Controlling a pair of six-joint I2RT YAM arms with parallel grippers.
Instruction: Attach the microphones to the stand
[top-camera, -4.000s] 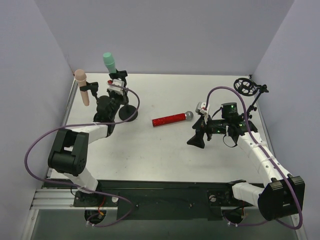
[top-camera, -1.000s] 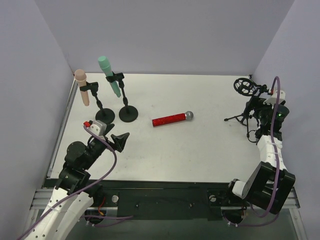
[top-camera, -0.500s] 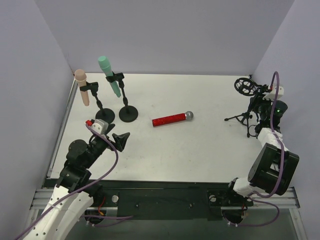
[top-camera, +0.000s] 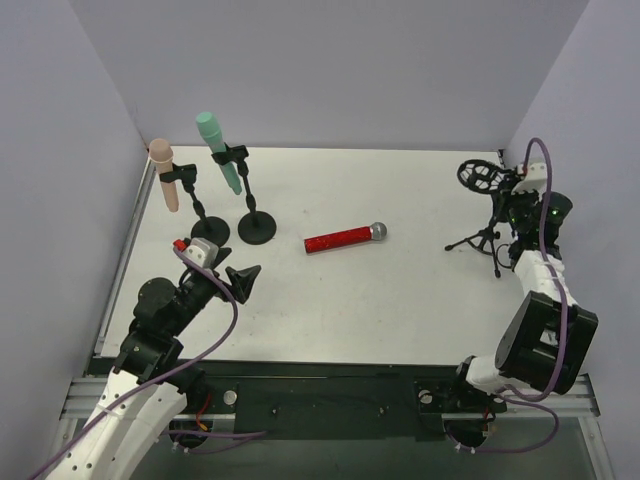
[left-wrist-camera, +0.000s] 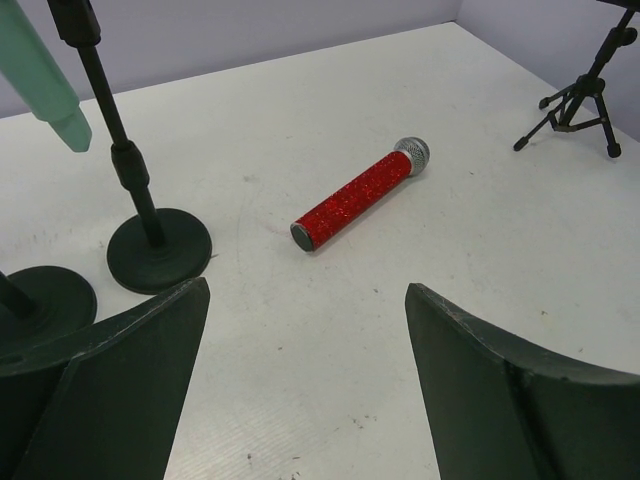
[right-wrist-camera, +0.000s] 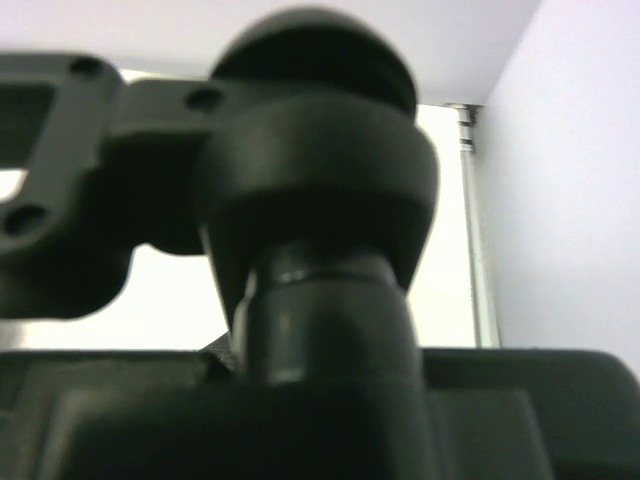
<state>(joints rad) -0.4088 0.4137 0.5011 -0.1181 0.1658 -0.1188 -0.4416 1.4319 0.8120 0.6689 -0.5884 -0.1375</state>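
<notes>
The glittery red microphone (top-camera: 345, 238) (left-wrist-camera: 360, 193) lies flat mid-table, silver head to the right. The pale pink microphone (top-camera: 165, 176) and the mint green microphone (top-camera: 218, 140) (left-wrist-camera: 40, 75) sit clipped in two round-based stands (top-camera: 258, 228) at the back left. A black tripod stand (top-camera: 482, 222) (left-wrist-camera: 580, 100) with a ring clip (top-camera: 478, 175) is at the right edge. My right gripper (top-camera: 514, 196) (right-wrist-camera: 325, 400) is shut on its upper post (right-wrist-camera: 320, 300). My left gripper (top-camera: 240, 278) (left-wrist-camera: 305, 290) hangs open at the front left, nothing between its fingers.
Purple walls close in the table at the back and both sides. The two round stand bases (left-wrist-camera: 160, 250) sit just ahead of my left fingers. The right wall stands close beside the tripod stand.
My right gripper has closed onto the tripod stand's post, and the stand has shifted slightly to the left. The left arm has moved too; the red microphone has not.
</notes>
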